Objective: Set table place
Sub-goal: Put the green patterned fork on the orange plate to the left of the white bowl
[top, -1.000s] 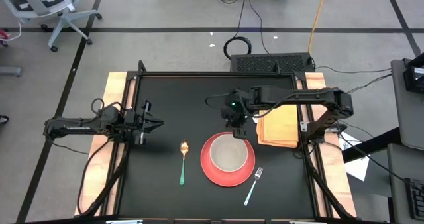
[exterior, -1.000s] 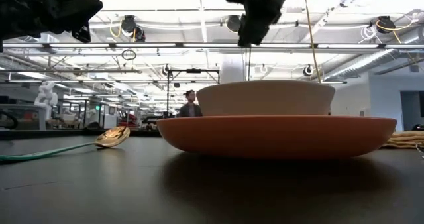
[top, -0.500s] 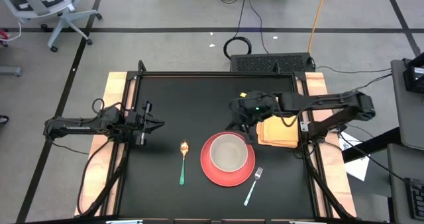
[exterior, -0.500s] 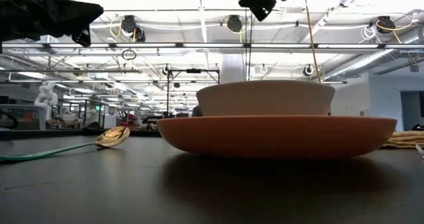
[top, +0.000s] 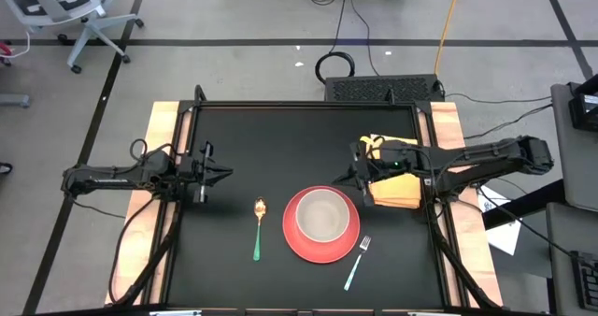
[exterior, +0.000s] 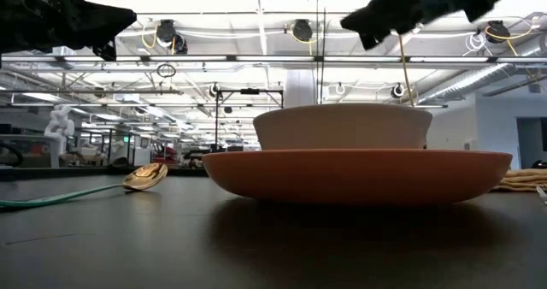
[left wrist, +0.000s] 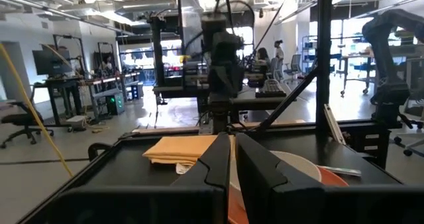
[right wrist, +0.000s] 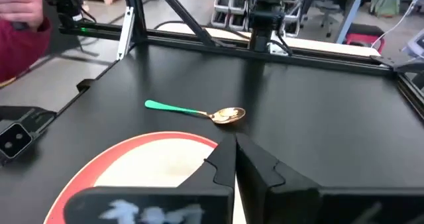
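Note:
On the black table (top: 280,138) a red plate (top: 291,237) bears a white bowl (top: 322,215). A spoon (top: 259,227) with a gold bowl and green handle lies left of the plate, and a fork (top: 357,263) with a teal handle lies at its near right. A folded yellow napkin (top: 397,193) lies at the right edge. My right gripper (top: 354,175) is shut and empty, in the air just beyond the plate's far right rim, beside the napkin. My left gripper (top: 224,174) is shut and empty above the table's left side.
Light wooden strips (top: 163,129) flank the table's left and right sides. Bare table lies at the far side and around the spoon (right wrist: 205,112). A red sleeve (right wrist: 20,38) shows beyond the table's edge in the right wrist view.
My right gripper has drawn back from above the bowl's far rim toward the table's right edge, to beside the napkin, and has tipped from pointing down to nearly level. The bowl and plate have stayed in place.

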